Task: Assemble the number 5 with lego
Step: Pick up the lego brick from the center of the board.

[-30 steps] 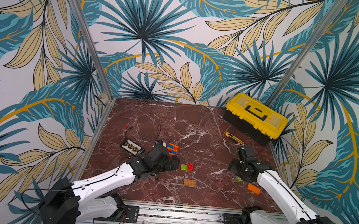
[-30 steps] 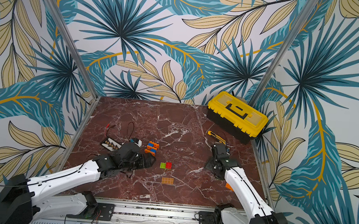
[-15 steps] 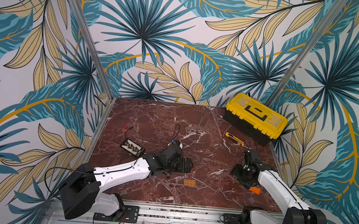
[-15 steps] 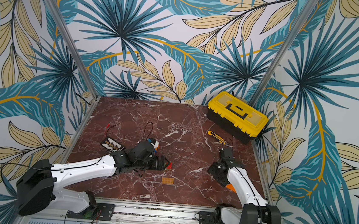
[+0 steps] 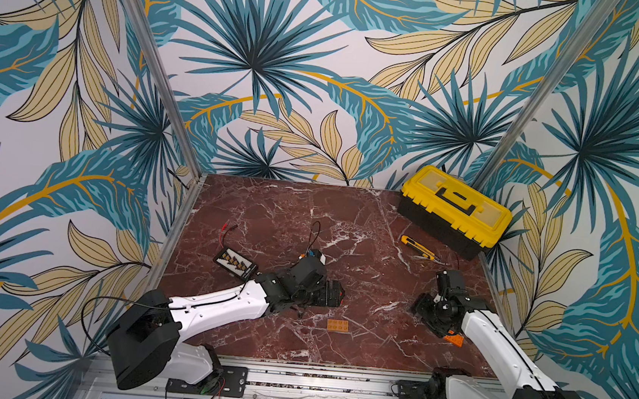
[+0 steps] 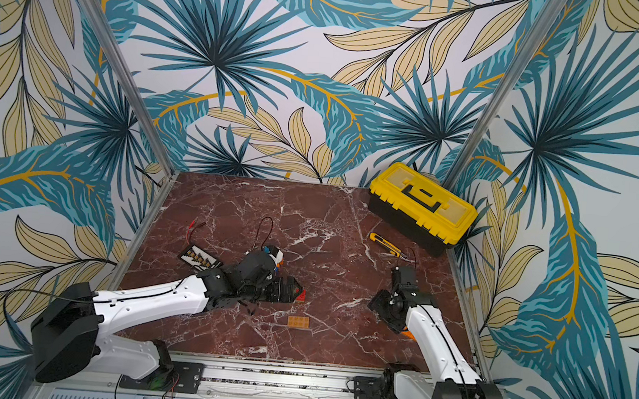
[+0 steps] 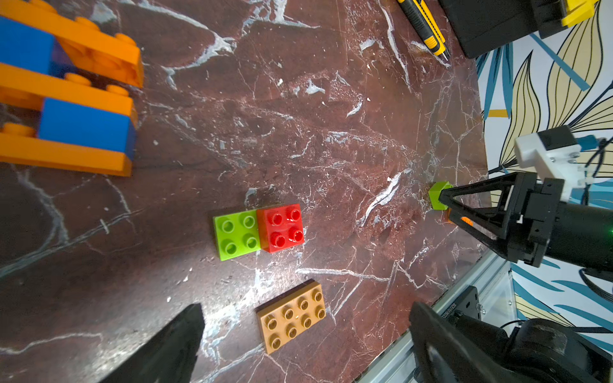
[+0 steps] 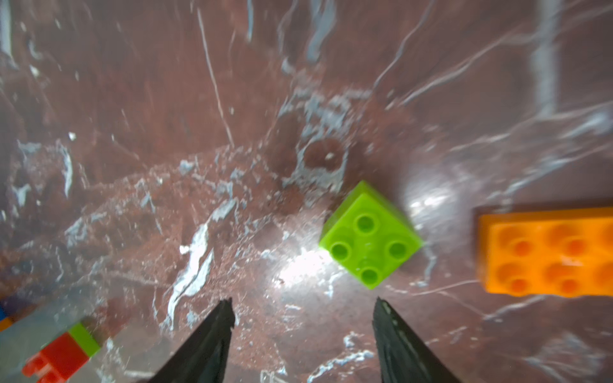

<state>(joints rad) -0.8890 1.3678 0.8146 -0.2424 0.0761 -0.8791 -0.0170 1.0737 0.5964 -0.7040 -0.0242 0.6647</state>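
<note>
The lego lies scattered on the marble table (image 5: 364,259). In the left wrist view an orange-and-blue assembly (image 7: 66,99) sits apart from a lime-green square (image 7: 236,235) that touches a red square (image 7: 281,227). A tan oblong (image 7: 292,316) lies nearer my left gripper (image 7: 305,308), which hovers wide open and empty. My left gripper (image 5: 335,294) hides the green and red pair in that top view. My right gripper (image 8: 304,300) is open and empty. A second lime-green square (image 8: 370,235) lies just beyond one fingertip, and an orange oblong (image 8: 547,252) lies farther out.
A yellow-and-black toolbox (image 5: 455,210) stands at the back right, with a utility knife (image 5: 418,248) in front of it. A black board with yellow parts (image 5: 235,263) and red leads (image 5: 228,227) lie at the left. The tan oblong (image 5: 339,326) lies near the front rail (image 5: 314,377).
My left arm swung right and now covers the green and red pair. My right gripper shifted slightly toward the front, over the lone green square.
</note>
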